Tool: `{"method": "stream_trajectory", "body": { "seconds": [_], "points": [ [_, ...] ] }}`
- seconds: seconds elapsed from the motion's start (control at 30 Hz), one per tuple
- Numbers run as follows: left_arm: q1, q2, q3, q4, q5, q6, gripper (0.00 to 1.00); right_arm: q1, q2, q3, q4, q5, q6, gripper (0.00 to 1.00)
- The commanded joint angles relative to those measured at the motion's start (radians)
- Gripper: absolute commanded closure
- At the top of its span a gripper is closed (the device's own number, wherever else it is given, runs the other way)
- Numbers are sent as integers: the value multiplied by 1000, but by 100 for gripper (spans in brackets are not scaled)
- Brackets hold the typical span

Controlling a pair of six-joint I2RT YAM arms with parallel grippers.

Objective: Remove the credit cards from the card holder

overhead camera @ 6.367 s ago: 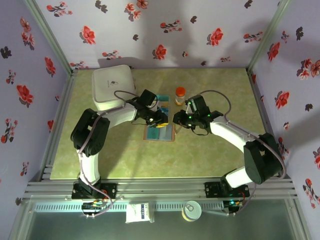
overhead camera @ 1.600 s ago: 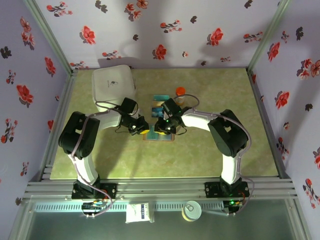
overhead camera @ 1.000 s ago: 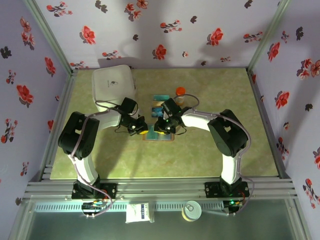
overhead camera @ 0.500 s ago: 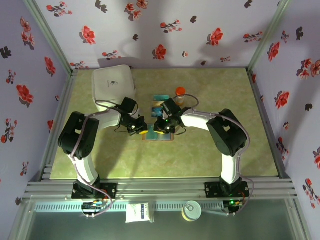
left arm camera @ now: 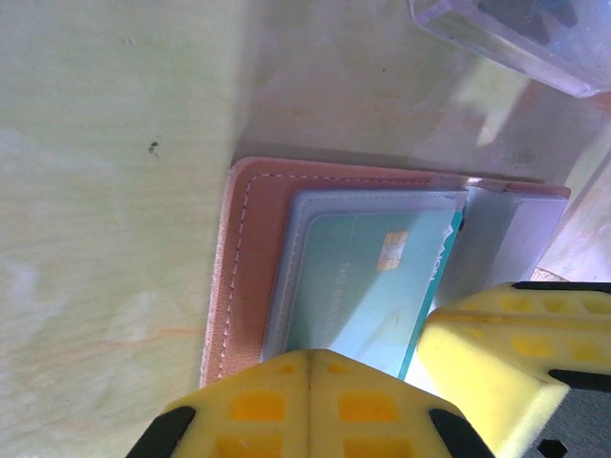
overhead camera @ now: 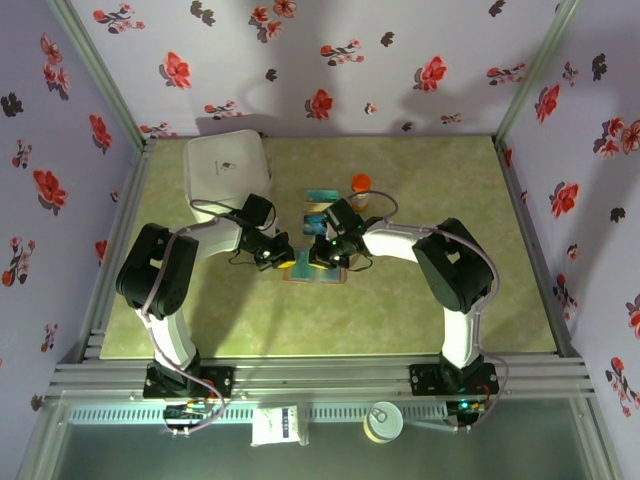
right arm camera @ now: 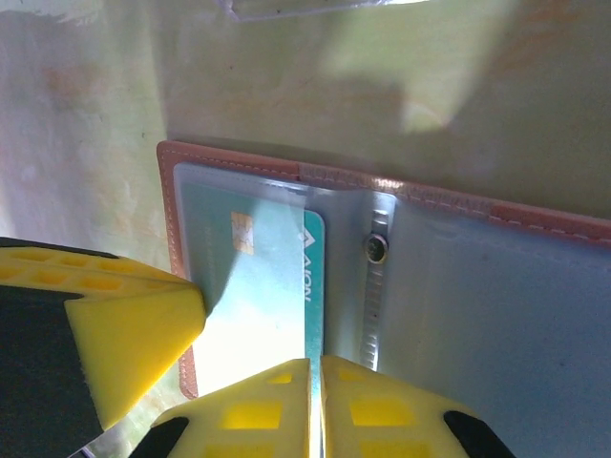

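Note:
The card holder point(overhead camera: 320, 275) lies open on the table, its brown rim point(left arm camera: 250, 258) round blue-grey panels point(right arm camera: 496, 305). A teal credit card point(right arm camera: 258, 277) with a gold chip sits in the left sleeve, its inner edge poking out toward the spine. My right gripper point(right arm camera: 315, 367) is part open around that protruding card edge. My left gripper point(left arm camera: 307, 358) is shut with nothing between its fingers, its tips pressing on the holder's left panel beside the card point(left arm camera: 368, 277). In the top view the two grippers point(overhead camera: 284, 258) point(overhead camera: 322, 256) meet over the holder. Two more teal cards point(overhead camera: 321, 196) lie on the table just beyond it.
An orange-capped bottle point(overhead camera: 360, 190) stands behind the right gripper. A large white square container point(overhead camera: 228, 172) sits at the back left. A clear plastic box point(left arm camera: 516, 29) lies just past the holder. Patterned walls enclose the table on three sides.
The right jaws have narrowed around the card's edge. Both arms have moved left and down over the holder; the left gripper has closed.

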Motion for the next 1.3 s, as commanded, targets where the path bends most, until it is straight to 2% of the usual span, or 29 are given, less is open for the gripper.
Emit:
{"method": "stream_trajectory", "body": {
  "seconds": [0.0,0.2,0.3,0.5,0.67,0.97,1.27],
  "points": [
    [2,20,11,-31,-17,19,100,4,-6,-17,43,-19,22,90],
    [2,-29,16,-40,-26,15,100,4,-35,-16,-19,34,0,96],
    [2,-56,21,-51,-39,13,97,4,-51,-15,-41,46,-9,96],
    [2,-42,28,-61,-43,21,96,4,-67,5,-83,64,-23,88],
    [2,-11,18,-46,-37,25,100,4,-72,4,-47,37,-8,81],
    [2,34,6,-55,-51,41,100,5,-40,-5,68,-42,45,80],
    [2,25,6,-57,-51,41,100,5,10,4,31,-41,42,80]
  ]
}}
